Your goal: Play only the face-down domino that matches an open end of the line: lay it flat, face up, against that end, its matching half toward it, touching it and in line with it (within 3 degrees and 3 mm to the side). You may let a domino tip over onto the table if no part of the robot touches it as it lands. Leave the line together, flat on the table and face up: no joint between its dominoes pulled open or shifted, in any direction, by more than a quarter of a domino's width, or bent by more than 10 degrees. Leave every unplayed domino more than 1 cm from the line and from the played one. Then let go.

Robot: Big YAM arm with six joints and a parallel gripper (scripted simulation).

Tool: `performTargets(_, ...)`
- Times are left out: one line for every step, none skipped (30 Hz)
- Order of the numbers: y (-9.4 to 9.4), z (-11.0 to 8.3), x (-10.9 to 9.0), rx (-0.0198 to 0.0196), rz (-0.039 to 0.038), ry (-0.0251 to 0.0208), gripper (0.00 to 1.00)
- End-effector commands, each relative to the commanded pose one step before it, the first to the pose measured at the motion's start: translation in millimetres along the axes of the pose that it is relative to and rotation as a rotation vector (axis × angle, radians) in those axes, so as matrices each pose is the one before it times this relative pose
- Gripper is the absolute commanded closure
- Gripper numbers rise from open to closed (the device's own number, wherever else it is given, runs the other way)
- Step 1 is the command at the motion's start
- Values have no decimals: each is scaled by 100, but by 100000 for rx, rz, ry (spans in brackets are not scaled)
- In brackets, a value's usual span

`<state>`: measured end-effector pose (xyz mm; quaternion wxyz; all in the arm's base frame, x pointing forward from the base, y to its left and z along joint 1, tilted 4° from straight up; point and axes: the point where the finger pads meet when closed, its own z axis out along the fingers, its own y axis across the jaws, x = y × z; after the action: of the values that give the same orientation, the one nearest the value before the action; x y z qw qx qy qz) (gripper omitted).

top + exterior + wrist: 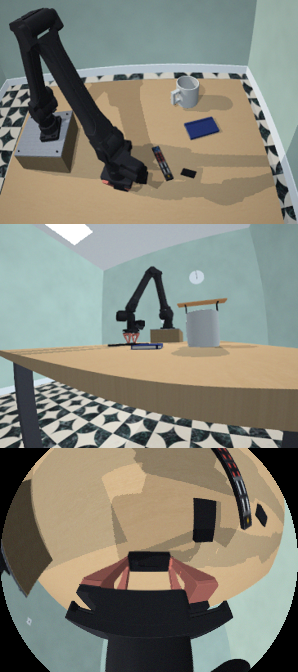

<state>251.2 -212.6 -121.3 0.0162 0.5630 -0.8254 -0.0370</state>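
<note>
The line of face-up dominoes (162, 163) (233, 474) lies on the table (229, 192), running front to back. One black face-down domino (188, 172) (261, 514) lies just right of the line's near end. In the wrist view a second face-down domino (204, 519) lies left of the line. A third face-down domino (149, 561) sits flat between my pink fingers. My gripper (116, 184) (131, 338) (149, 559) is down at the table, left of the line, with its fingers closed against the ends of this domino.
A white mug (187, 91) (202, 328) stands at the back right. A blue book (201, 127) (146, 346) lies flat between the mug and the line. The arm's grey base block (47, 143) stands at the left.
</note>
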Motion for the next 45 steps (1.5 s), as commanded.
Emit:
performTargets(-134,73,231,322,789,189,51)
performTargets(15,51,34,-50,161,3,51)
performTargets(15,51,34,-50,161,3,51)
performTargets(15,51,34,-50,161,3,51)
performTargets(15,51,34,-50,161,3,51)
performTargets(15,51,34,-50,161,3,51)
performTargets(0,0,0,0,0,0,51)
performTargets(0,0,0,0,0,0,51)
performTargets(0,0,0,0,0,0,51)
performTargets(0,0,0,0,0,0,51)
performTargets(0,0,0,0,0,0,51)
performTargets(0,0,0,0,0,0,51)
performTargets(0,0,0,0,0,0,51)
performTargets(-145,-456,-293,507,-1435,-2,51)
performTargets(15,50,33,-58,159,-1,51)
performTargets(15,50,33,-58,159,-1,51)
performTargets(15,50,33,-58,159,-1,51)
performTargets(15,50,33,-58,159,-1,51)
performTargets(15,50,33,-58,159,-1,51)
performTargets(14,50,33,-58,159,-1,51)
performTargets(14,50,33,-58,159,-1,51)
performTargets(14,50,33,-58,159,-1,51)
performTargets(14,50,33,-58,159,-1,51)
performTargets(0,0,0,0,0,0,51)
performTargets(0,0,0,0,0,0,51)
performTargets(0,0,0,0,0,0,51)
performTargets(0,0,0,0,0,0,51)
performTargets(0,0,0,0,0,0,51)
performTargets(0,0,0,0,0,0,51)
performTargets(0,0,0,0,0,0,51)
performTargets(-127,-455,-296,517,-1428,10,51)
performTargets(15,50,32,-61,157,-3,51)
performTargets(15,50,32,-61,157,-3,51)
performTargets(14,50,32,-61,157,-3,51)
performTargets(14,50,32,-61,157,-3,51)
performTargets(14,50,32,-61,157,-3,51)
performTargets(14,50,32,-61,157,-3,51)
performTargets(14,50,32,-61,157,-3,51)
performTargets(14,50,32,-61,157,-3,51)
performTargets(14,50,32,-61,157,-3,51)
performTargets(0,0,0,0,0,0,51)
performTargets(0,0,0,0,0,0,51)
performTargets(0,0,0,0,0,0,51)
performTargets(0,0,0,0,0,0,51)
performTargets(0,0,0,0,0,0,51)
